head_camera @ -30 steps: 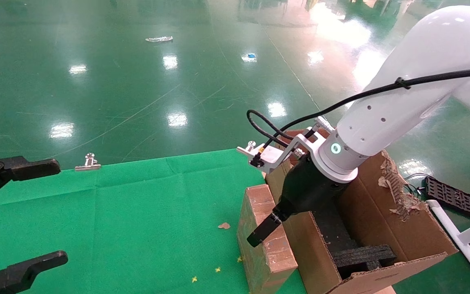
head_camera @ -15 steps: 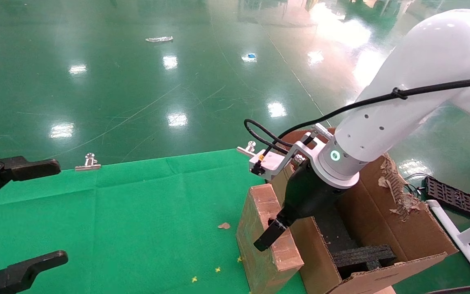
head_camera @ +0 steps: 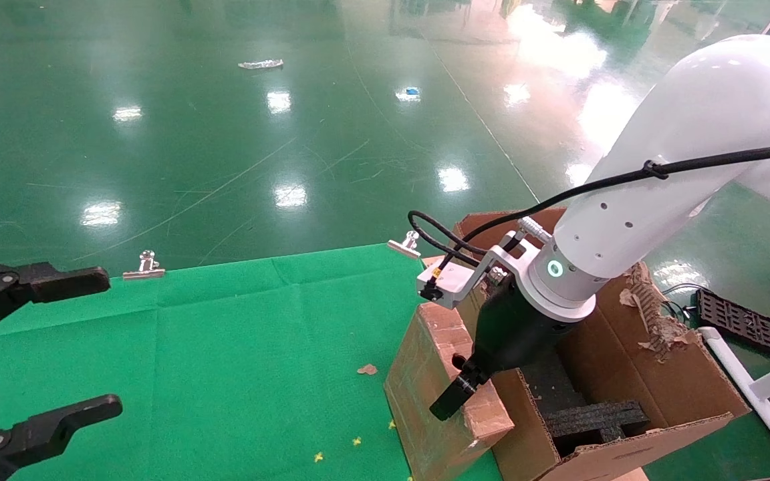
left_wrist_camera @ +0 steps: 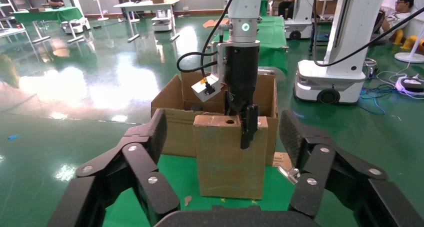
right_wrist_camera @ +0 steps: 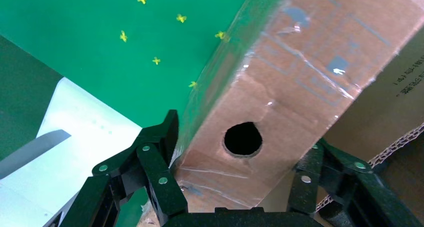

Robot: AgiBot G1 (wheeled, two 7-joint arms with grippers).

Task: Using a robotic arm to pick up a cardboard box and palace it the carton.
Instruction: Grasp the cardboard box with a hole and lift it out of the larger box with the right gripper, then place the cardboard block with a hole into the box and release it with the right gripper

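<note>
My right gripper point(head_camera: 465, 393), on the white-sleeved robotic arm point(head_camera: 632, 207), is closing on the top of the cardboard box point(head_camera: 428, 394), one finger on each broad side. The small reddish-brown box leans toward the carton point(head_camera: 659, 374) and touches its near wall. Its round hole point(right_wrist_camera: 242, 138) faces up between the fingers of my right gripper point(right_wrist_camera: 245, 143). In the left wrist view the box point(left_wrist_camera: 225, 162) still rests on the green cloth in front of the carton point(left_wrist_camera: 172, 107). My left gripper point(head_camera: 91, 347) is open and empty at the table's left, also shown in its own view point(left_wrist_camera: 223, 129).
Black foam inserts point(head_camera: 592, 417) lie inside the carton, whose right wall is torn and ragged. Metal clips point(head_camera: 146, 265) point(head_camera: 406, 244) hold the green cloth point(head_camera: 224, 347) at the far edge. A cardboard scrap point(head_camera: 366, 369) lies near the box. A black tray point(head_camera: 742, 321) lies on the floor.
My right gripper has moved the top of the box toward the carton, so the box leans more and its hole now shows. My left gripper has closed slightly.
</note>
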